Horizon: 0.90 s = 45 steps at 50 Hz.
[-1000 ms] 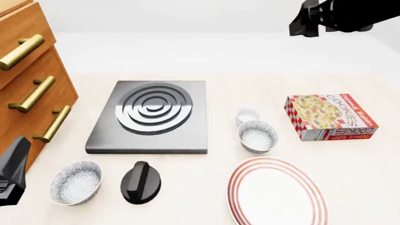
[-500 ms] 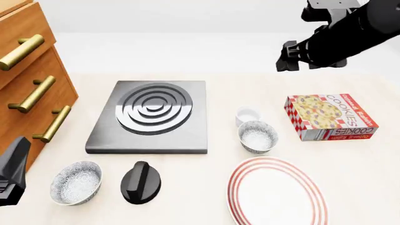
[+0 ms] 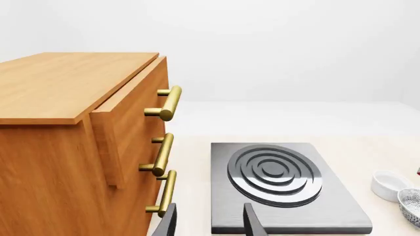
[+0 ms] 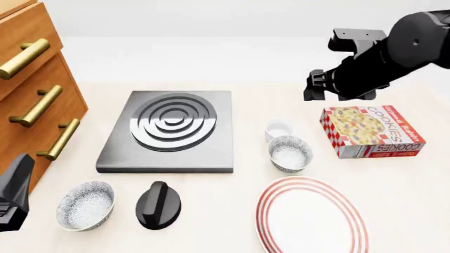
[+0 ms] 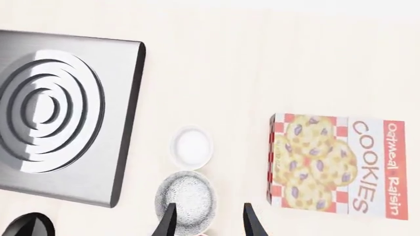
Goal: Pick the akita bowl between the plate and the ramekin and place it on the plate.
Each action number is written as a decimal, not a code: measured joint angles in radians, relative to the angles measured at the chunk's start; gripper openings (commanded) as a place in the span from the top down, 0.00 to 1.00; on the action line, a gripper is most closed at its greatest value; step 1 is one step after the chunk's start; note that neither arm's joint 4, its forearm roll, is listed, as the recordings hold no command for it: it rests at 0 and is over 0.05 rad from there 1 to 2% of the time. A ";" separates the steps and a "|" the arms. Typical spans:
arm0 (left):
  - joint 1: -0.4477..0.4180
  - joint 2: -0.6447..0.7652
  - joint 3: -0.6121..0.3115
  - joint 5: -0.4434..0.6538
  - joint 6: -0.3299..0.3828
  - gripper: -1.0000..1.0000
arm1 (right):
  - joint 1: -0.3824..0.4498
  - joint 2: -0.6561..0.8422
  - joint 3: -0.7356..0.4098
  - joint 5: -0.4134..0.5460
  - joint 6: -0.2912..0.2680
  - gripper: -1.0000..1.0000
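Speckled-grey patterned akita bowl [image 4: 290, 153]: below and nearer me than my right gripper [image 5: 208, 222].
Right jaws: parted, empty.
Left gripper [image 3: 208, 225]: parted, far off.

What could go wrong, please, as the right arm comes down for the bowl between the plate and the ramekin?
1. The akita bowl sits right against the ramekin; a finger of the open right end effector lowered on that side could knock the ramekin away.
2. The cookie box lies close on the bowl's other side, so a wide approach may clip it.
3. A look-alike bowl stands near the left end effector; it is the wrong target.
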State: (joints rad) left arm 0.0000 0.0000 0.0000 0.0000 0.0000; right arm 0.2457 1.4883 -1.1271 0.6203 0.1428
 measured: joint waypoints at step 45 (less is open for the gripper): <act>0.000 0.000 0.000 0.000 0.000 0.00 | 0.001 0.095 0.158 -0.161 0.073 0.00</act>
State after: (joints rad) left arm 0.0000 0.0000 0.0000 0.0000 0.0000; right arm 0.2463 1.5830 -0.9689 0.4595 0.2153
